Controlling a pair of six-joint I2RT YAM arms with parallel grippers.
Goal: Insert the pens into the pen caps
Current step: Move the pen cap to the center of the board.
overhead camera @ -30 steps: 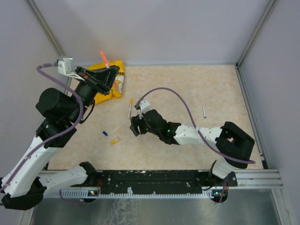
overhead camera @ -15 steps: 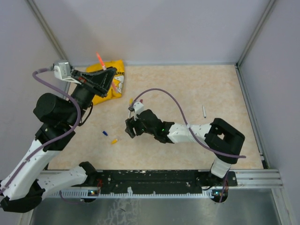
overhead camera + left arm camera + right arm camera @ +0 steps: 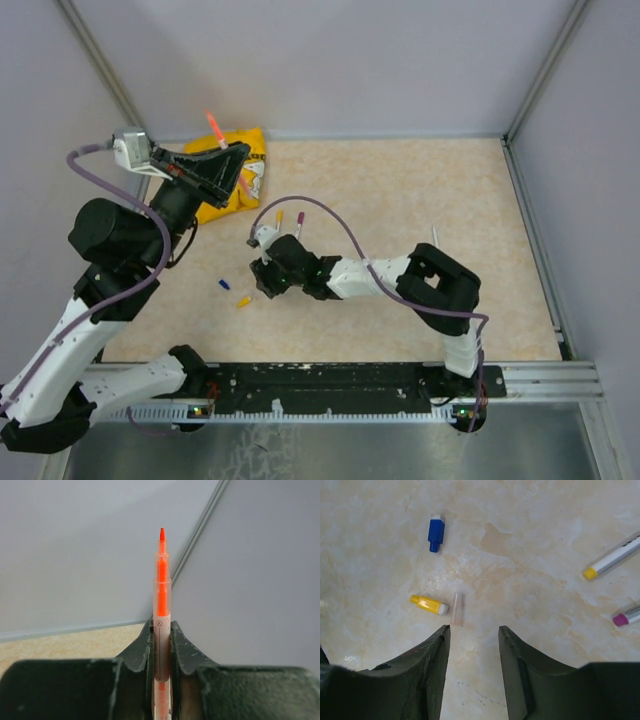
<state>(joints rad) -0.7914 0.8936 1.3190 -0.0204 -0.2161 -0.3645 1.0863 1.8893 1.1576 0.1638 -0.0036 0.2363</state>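
My left gripper (image 3: 161,626) is shut on an orange-red pen (image 3: 161,580) and holds it upright, tip up, above the yellow cloth (image 3: 236,185); in the top view the pen (image 3: 213,125) sticks out past that gripper (image 3: 228,160). My right gripper (image 3: 473,630) hovers open over the table with nothing between its fingers. Just ahead of its left fingertip lie a pale clear cap (image 3: 458,608) and a yellow cap (image 3: 428,604). A blue cap (image 3: 435,533) lies farther off. A yellow-tipped pen (image 3: 614,558) and a purple-tipped pen (image 3: 628,615) lie to the right.
Another white pen (image 3: 435,236) lies on the table at the right. The right arm's purple cable (image 3: 340,225) loops above its forearm. Grey walls and metal posts (image 3: 540,70) close in the beige table.
The right arm has swung left across the table to the caps, and its jaws have narrowed somewhat. The left arm tilted a little with its pen, then held still.
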